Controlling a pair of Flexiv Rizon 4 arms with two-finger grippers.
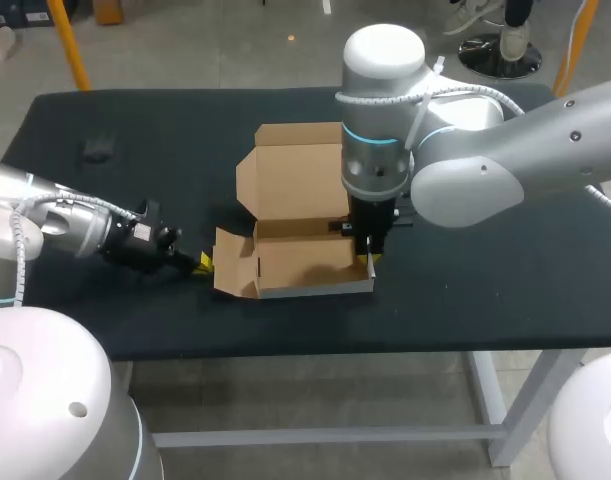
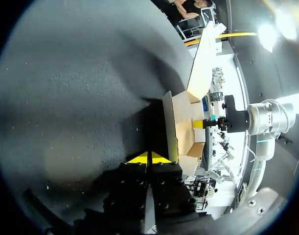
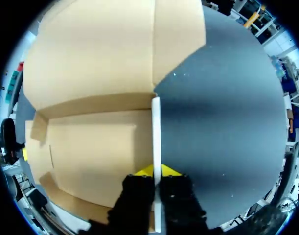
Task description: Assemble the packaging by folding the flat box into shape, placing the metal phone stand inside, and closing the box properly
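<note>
Cardboard box (image 1: 305, 262) sits near the middle of the table (image 1: 485, 290), folded into a shallow tray with its lid (image 1: 300, 180) standing open on the far side. Its left flap (image 1: 233, 262) is splayed outward.

The right gripper (image 1: 370, 258) comes straight down on the box's right wall (image 3: 156, 132), close to the near right corner. In the right wrist view the wall's pale top edge runs between the fingers, and the gripper (image 3: 156, 171) is clamped on it, one yellow tip inside the tray and one outside.

The left gripper (image 1: 202, 262) lies low over the table just left of the splayed flap. In the left wrist view its yellow tips (image 2: 149, 157) are pressed together with nothing between them. The box (image 2: 183, 122) is just ahead of them, and I cannot tell whether the tips touch the flap.

The box's near wall lies well back from the table's near edge. Bare black tabletop stretches wide to the right of the box and to the far left, where a small dark object (image 1: 98, 150) lies well apart from everything else.
</note>
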